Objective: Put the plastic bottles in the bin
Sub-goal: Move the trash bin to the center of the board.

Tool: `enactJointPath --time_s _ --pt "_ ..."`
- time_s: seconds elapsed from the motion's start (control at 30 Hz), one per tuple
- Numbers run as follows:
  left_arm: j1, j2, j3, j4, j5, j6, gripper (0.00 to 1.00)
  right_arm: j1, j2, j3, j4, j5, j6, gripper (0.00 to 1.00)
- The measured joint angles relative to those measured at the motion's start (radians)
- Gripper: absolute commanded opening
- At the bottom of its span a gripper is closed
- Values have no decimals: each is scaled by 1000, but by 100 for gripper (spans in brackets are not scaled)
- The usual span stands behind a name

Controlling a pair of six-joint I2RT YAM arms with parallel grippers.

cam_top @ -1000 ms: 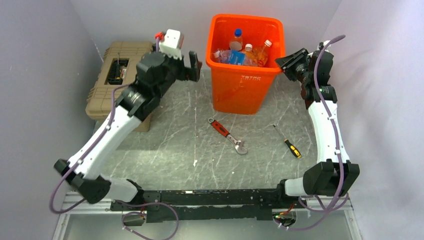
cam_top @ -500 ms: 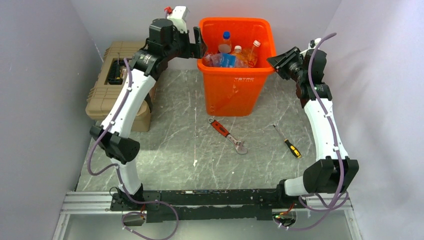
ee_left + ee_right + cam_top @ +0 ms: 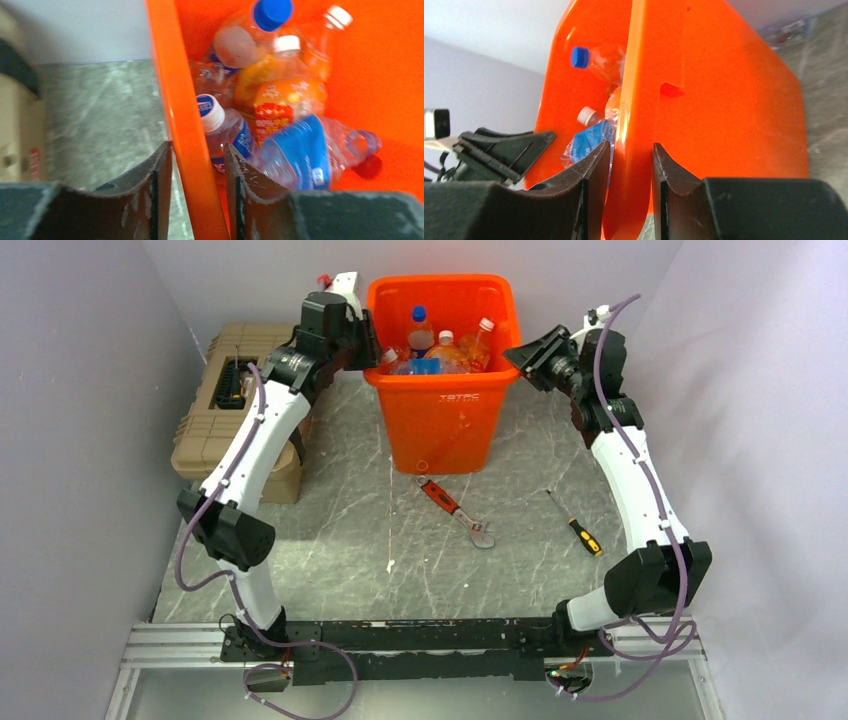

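1. the bin (image 3: 440,420) stands at the middle of the bench's (image 3: 330,540) far edge, between the two arms. whether its base rests on the bench i cannot tell.
2. the plastic bottles (image 3: 432,345) lie heaped inside the bin, piled high against its walls.
3. the left wrist view shows several of them:
   - a blue-capped bottle (image 3: 250,32) lies uppermost.
   - an orange-tinted bottle (image 3: 282,87) with a white cap lies just below it.
   - a crushed clear bottle (image 3: 300,155) with a blue label lies nearer the camera.
   - a white-capped bottle (image 3: 222,127) lies right against the inside of the left wall.
4. the left jaws straddle the rim of the bin's left wall, narrowed close around it. the outer finger (image 3: 125,200) is on the bench side and the inner finger (image 3: 260,200) is among the bottles. whether they actually clamp the wall i cannot tell.
5. the right jaws are closed tight on the rim of the bin's right wall. one finger (image 3: 574,200) is inside the bin and the other finger (image 3: 684,200) is against the outside, with the orange wall filling the gap between them.
6. a red-handled wrench (image 3: 457,512) lies on the bench just in front of the bin, and a small screwdriver (image 3: 578,527) lies to its right, apart from it.
7. a tan toolbox (image 3: 225,405) sits at the bench's far left corner, behind the left arm.
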Motion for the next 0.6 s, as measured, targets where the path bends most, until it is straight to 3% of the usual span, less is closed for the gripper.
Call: enactJointPath --time_s 0.13,0.23,0.33,0.37,0.5,0.6 --pt "21 -72 -73 -3 -133 18 18 78 4 5 8 -19 -1 0" --pt "40 -101 -98 -11 -199 21 0 120 29 13 12 -37 6 0" --pt "51 -127 -116 -38 -245 40 0 147 63 42 21 -43 9 1" --pt "53 -132 -116 -48 -254 48 0 151 74 52 23 -48 11 5" --pt "55 -148 -116 -88 -298 73 0 165 105 78 29 -60 15 44" --pt "55 -159 -116 -113 -318 92 0 170 110 85 27 -77 6 60"
